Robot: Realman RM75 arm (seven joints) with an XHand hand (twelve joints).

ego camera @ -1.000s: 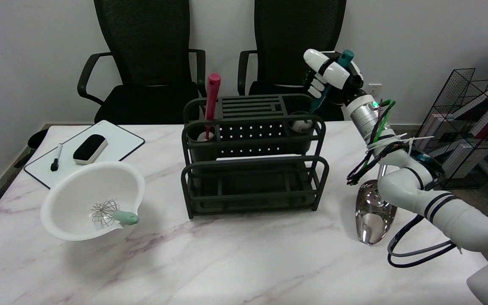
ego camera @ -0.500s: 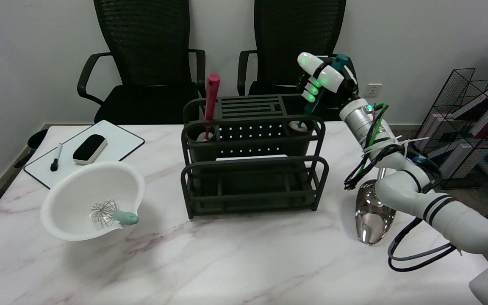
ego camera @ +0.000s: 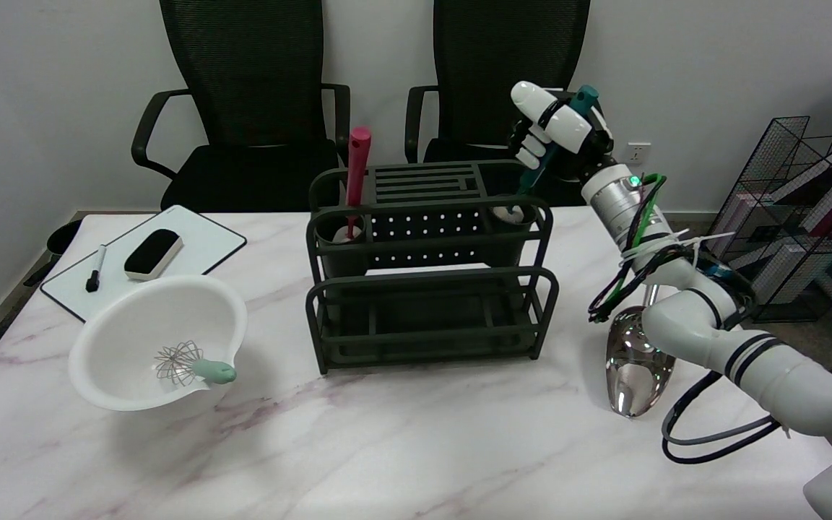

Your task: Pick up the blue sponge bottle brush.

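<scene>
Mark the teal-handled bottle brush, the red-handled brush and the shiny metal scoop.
teal-handled bottle brush (ego camera: 539, 165), head view, on its handle below the hand.
red-handled brush (ego camera: 355, 170), head view, mid handle.
shiny metal scoop (ego camera: 633, 372), head view, on its bowl.

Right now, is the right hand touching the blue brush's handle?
Touching. The head view shows the right hand with its fingers wrapped around the teal-blue brush handle, whose lower end sits in the rack's right cup.

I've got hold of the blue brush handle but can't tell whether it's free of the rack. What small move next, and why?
Probably lift straight up along the handle's line. The right hand grips the brush near its top, but its lower end still sits in the right-hand cup of the rack. A sideways pull would likely drag the brush against the cup and shift the rack.
</scene>
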